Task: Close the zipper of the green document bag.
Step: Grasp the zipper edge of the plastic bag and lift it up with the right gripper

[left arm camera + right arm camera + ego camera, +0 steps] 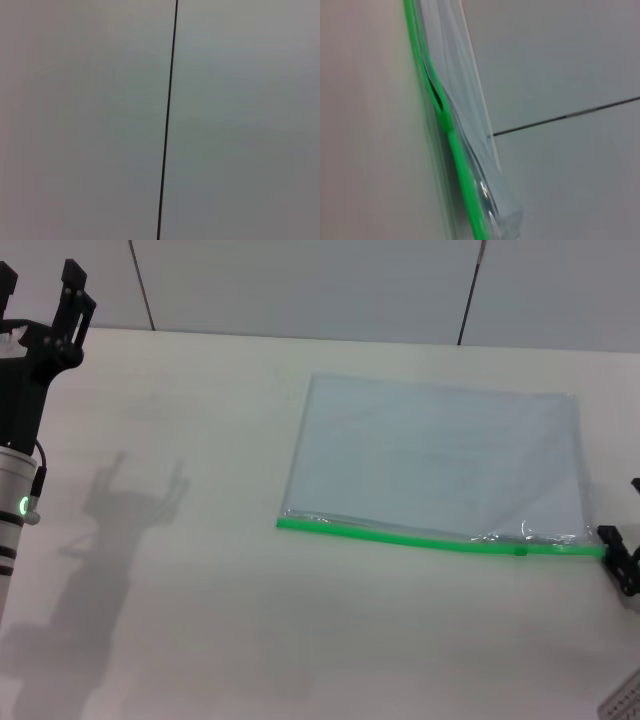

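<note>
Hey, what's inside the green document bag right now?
The green document bag looks empty through its translucent plastic; a pale flat sheet inside could go unnoticed. The zipper edge gapes.

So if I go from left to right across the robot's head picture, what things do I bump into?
left gripper held up over the table → green document bag lying flat, zipper along its near edge → right gripper by the bag's corner.

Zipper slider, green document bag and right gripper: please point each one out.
zipper slider (444, 121): right wrist view, on the small green tab.
green document bag (440, 455): head view, middle of the translucent panel.
right gripper (622, 558): head view, black fingers beside the bag's corner.
</note>
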Motion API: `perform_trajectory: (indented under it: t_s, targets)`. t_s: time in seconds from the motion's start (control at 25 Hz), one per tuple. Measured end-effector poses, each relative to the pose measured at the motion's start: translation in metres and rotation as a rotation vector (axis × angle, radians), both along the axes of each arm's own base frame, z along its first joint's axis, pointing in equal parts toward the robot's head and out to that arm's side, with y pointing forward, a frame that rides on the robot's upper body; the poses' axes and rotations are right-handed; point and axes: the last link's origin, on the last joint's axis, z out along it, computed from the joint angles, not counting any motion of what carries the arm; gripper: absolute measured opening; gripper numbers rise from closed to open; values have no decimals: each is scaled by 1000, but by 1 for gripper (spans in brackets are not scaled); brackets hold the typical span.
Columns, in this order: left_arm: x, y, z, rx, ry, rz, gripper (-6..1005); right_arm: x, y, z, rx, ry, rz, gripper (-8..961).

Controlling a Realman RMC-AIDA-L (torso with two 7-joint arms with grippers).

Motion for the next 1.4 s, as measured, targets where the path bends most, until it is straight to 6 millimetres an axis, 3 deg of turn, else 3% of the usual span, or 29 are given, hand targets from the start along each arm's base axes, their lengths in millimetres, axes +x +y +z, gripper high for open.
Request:
perform_trajectory:
  t_s: [1.2, 1.4]
  targets:
    - [2, 1, 0, 0, -1, -5, 769, -42, 4, -35, -147, -26, 163, 814]
    - [2, 1, 0, 0, -1, -6, 769, -48, 6, -40, -159, -40, 173, 681]
